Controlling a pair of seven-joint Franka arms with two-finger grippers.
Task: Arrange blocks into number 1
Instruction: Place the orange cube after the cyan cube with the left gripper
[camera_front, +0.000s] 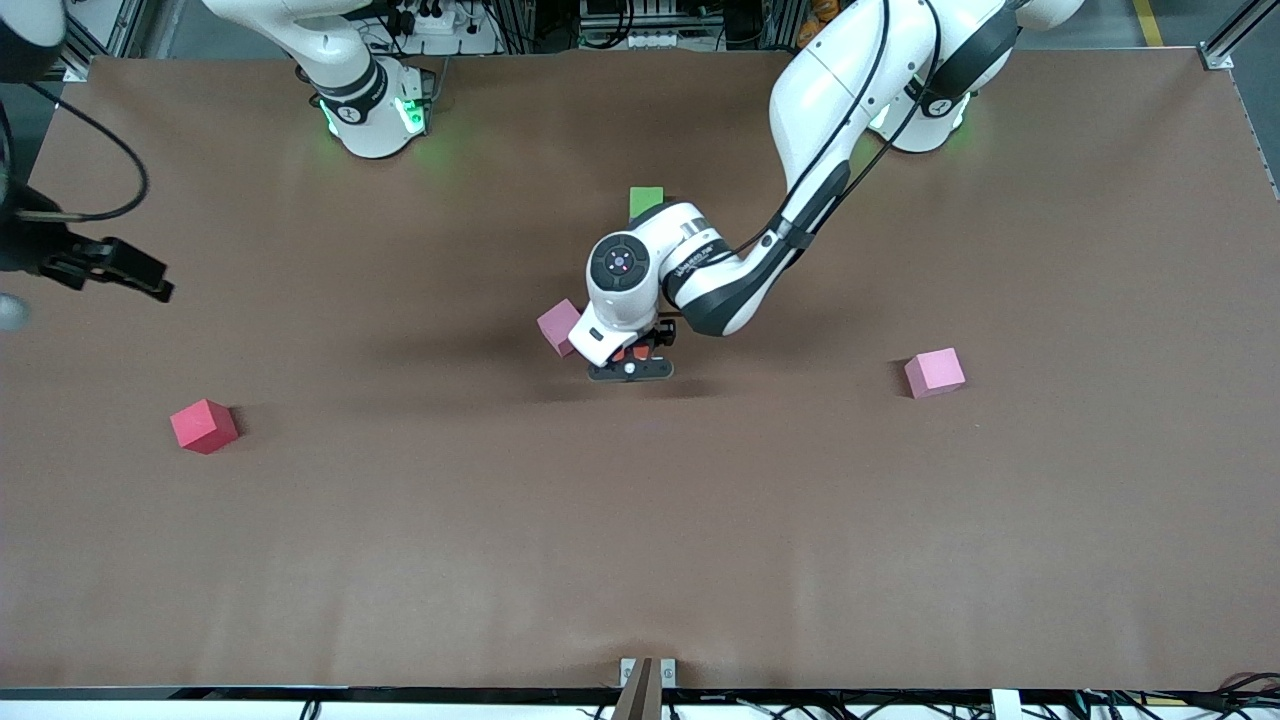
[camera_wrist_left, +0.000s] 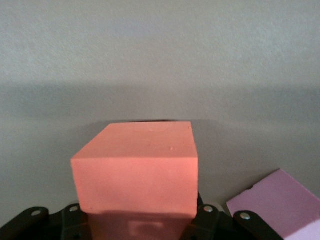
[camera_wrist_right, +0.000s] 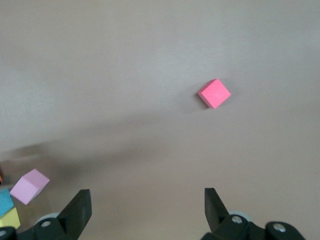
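Your left gripper (camera_front: 632, 358) sits low at mid-table, pinching an orange block (camera_wrist_left: 136, 172); in the left wrist view that block fills the space between the jaws, its top and one side face plain, its lower edge lost against the gripper body. From the front camera you only get a sliver of orange (camera_front: 628, 352) under the wrist, since the arm's own housing covers most of it, and whether the block touches the table (camera_front: 640, 520) cannot be told. Just beside the gripper, toward the right arm's end, a purple block (camera_front: 558, 326) stands tilted on the cloth; the wrist hides part of it, and in the left wrist view it is cut off at the frame's corner (camera_wrist_left: 280, 205). A green block (camera_front: 646, 201) lies farther from the front camera, partly covered by the arm. The light blue block (camera_wrist_right: 5, 200) and yellow block (camera_wrist_right: 9, 218) show only as clipped corners in the right wrist view, next to the purple one (camera_wrist_right: 29, 186); the front view hides both. Your right gripper (camera_wrist_right: 145, 212) waits aloft near the right arm's end of the table, fingers spread wide with nothing between them. A red block (camera_front: 204, 426) and a pink block (camera_front: 935, 372) lie well apart from the group.
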